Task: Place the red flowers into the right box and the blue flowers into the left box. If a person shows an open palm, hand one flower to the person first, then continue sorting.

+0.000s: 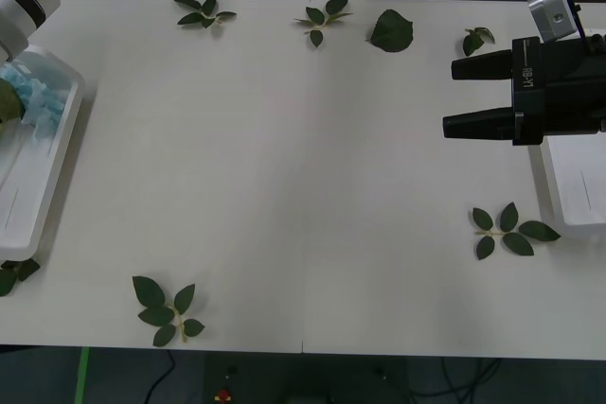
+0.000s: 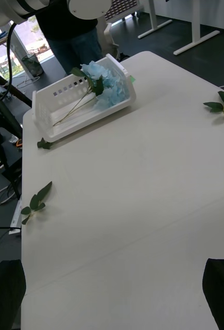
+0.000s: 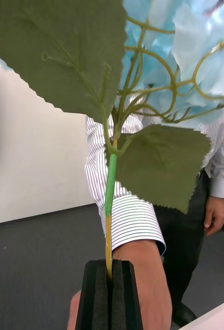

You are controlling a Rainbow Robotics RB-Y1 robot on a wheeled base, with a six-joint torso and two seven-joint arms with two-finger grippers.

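Table: big white top [image 1: 312,186], dark floor around it.
Blue flower in the left gripper: thin green and yellow stem [image 3: 109,206] pinched tight between the two black fingers [image 3: 109,296] (pressed flat together), pale blue petals and two wide leaves up above, a person's striped sleeve right behind.
Blue flower in the box: lying in the left box [image 2: 50,111], fluffy blue head [image 2: 104,82] at one end, long stem running to the other end.
Left box: white, on the table's left edge [image 1: 59,163], blue petals peeking out.
Right box: white, on the table's right edge [image 1: 578,186], partly under the right arm.
Right gripper: black fingers [image 1: 469,96] spread apart, holding nothing, up over the table next to the right box.
Loose leaves: small green sprigs [image 1: 169,309] lying here and there on the table.
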